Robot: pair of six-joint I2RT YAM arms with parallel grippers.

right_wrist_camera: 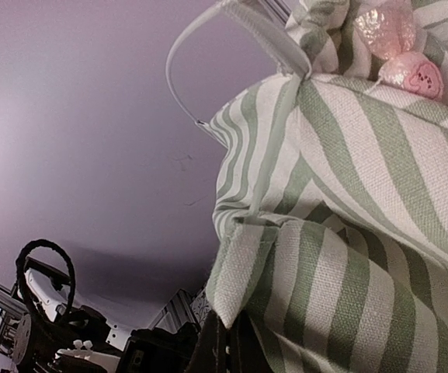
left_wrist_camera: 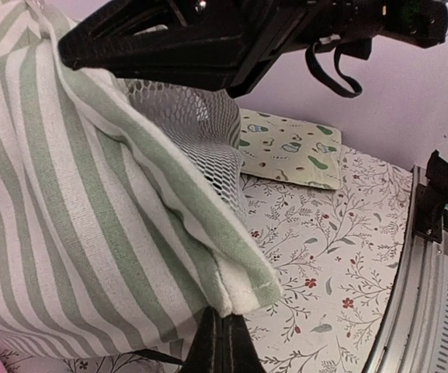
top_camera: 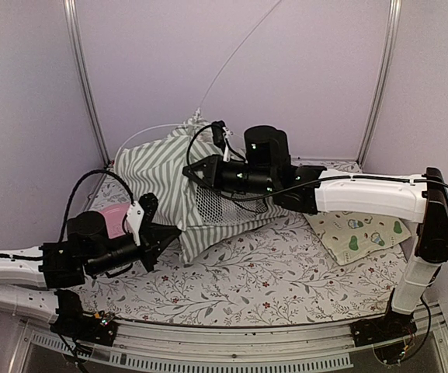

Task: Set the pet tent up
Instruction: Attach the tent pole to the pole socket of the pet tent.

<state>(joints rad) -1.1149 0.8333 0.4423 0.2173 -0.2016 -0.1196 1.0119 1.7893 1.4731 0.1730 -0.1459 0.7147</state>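
A: Pet tent (top_camera: 158, 183), position and lie?

B: Not standing. It is a slumped striped heap at the back left of the table (top_camera: 270, 272). I judge the long axis as running left to right, tilted a little toward the back. The mesh window (top_camera: 220, 200) faces the near right. One thin pole (top_camera: 239, 58) sticks out of the top and points up and back to the right.

A: Grips?

B: Left gripper (top_camera: 175, 230) is clenched on the near hem corner, and its wrist view shows the cloth pinched at the fingertips. Right gripper (top_camera: 189, 169) is clenched on a fold higher up, just above the mesh. Both are grasping tent fabric only, not a pole.

A: Failure modes from here?

B: 1) Both pinches are thin and sit on corners, so a pull apart could slip the cloth free and drop the heap.
2) The free pole is bowed, so lifting the fabric could make it spring or slide out of its sleeve.
3) The right fingers are beside the mesh, so a sideways drag could snag or tear it.
4) A swing to the right could sweep the avocado-print mat (top_camera: 359, 233), which lies near
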